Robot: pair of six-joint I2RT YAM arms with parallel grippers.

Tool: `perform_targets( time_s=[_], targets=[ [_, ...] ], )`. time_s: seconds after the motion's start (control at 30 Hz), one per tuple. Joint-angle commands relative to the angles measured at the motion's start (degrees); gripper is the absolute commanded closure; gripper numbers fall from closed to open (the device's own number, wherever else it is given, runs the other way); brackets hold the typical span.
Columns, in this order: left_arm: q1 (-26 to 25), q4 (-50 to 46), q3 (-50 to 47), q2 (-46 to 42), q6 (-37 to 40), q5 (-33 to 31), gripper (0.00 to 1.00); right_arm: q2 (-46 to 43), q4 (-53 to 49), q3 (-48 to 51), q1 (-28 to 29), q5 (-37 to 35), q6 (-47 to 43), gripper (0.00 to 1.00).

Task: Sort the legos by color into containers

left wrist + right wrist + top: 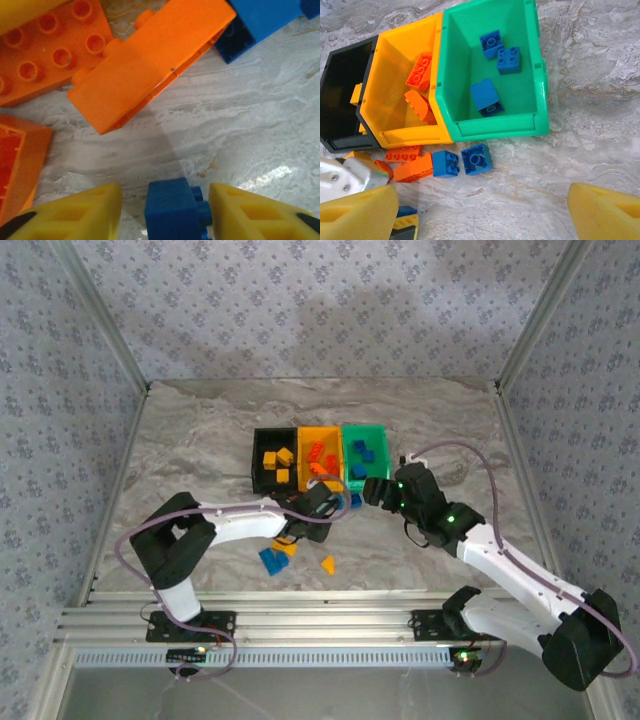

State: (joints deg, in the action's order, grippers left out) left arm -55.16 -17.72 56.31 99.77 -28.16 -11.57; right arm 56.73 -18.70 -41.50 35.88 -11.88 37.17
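Nearest you, a blue lego (270,560) and a yellow lego (328,564) lie loose on the table (200,440). Your left end effector (165,219) is low over the table with its jaws apart, straddling a small blue brick (172,207). The brick sits close against one finger (255,212), with a gap on the other side. Just beyond lie orange legos (150,60). Your right end effector (480,215) hangs wide open, holding nothing. Ahead of it, two blue bricks (476,159) rest just before the bins. The green bin (492,127) holds three blue pieces, the yellow-orange bin (400,135) orange-red ones, the black bin (340,145) yellow.
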Motion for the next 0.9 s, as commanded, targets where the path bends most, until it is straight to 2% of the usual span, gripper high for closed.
perform_targets(
  time_s=[0.0, 0.17, 0.4, 0.67, 0.87],
  targets=[
    [-0.30, -0.13, 1.95, 1.63, 0.49, -0.32, 0.60, -1.99, -2.16, 0.80, -0.71, -1.66, 1.15, 0.10],
    [-0.39, -0.72, 2.97, 0.21, 0.04, 0.65, 0.75, -3.54, -2.38, 1.66, -1.50, -1.70, 1.15, 0.10],
    [-0.02, -1.80, 13.87, -2.11, 1.64, 3.27, 0.79, -5.19, -2.53, 4.07, -2.68, -1.74, 2.07, 0.10],
    [5.28, -3.16, 36.01, 11.54, 2.85, 8.22, 0.79, -6.49, -3.74, 6.07, -3.44, -1.75, 2.74, 0.10],
    [7.20, -8.82, 52.64, 23.55, 4.24, 7.63, 0.78, -7.81, -4.82, 6.95, -3.71, -1.32, 3.11, 0.10]
  ],
)
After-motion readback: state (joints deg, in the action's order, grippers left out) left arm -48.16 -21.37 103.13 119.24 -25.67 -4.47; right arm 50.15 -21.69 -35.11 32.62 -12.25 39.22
